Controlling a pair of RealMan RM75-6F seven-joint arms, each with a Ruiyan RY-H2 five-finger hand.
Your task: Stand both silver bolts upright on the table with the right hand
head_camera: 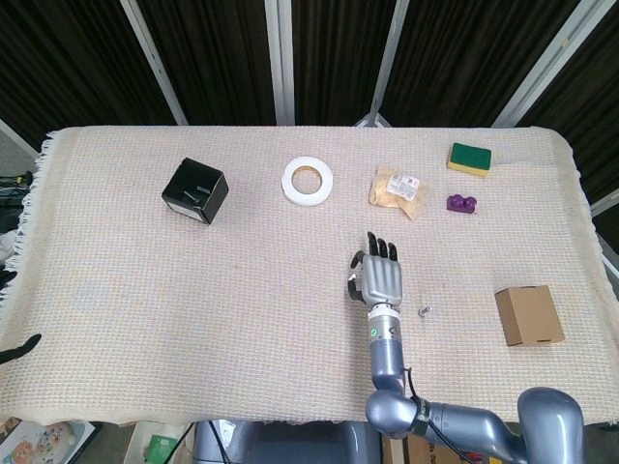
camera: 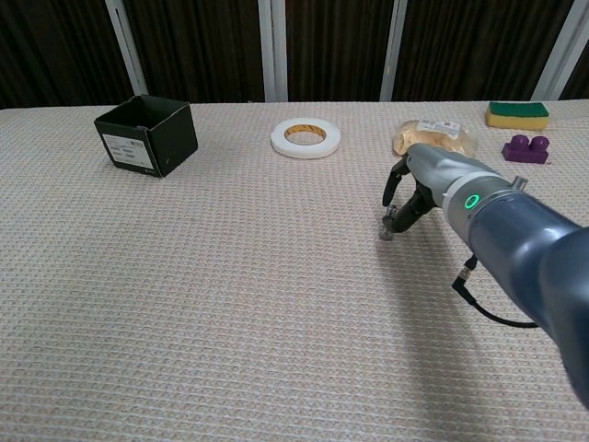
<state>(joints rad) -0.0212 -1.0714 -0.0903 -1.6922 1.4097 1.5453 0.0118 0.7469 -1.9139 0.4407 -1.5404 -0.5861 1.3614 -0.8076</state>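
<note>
My right hand [head_camera: 380, 275] [camera: 416, 189] hovers low over the middle-right of the table, fingers curled downward. One silver bolt [camera: 386, 229] stands on the cloth right under its fingertips. A dark fingertip is just off the bolt's top, and the thumb is still against it. In the head view that bolt shows only as a small glint beside the thumb [head_camera: 352, 282]. The second silver bolt [head_camera: 423, 311] stands on the cloth just right of my wrist. In the chest view my forearm hides it. My left hand's fingertip shows at the left edge of the head view.
A black box [head_camera: 194, 190] [camera: 147, 134] sits at the far left and a tape roll [head_camera: 308, 181] [camera: 306, 138] at the back centre. Behind my hand are a snack bag [head_camera: 397, 188], a purple block [head_camera: 461, 203] and a green sponge [head_camera: 469, 157]. A cardboard box [head_camera: 528, 315] stands at the right.
</note>
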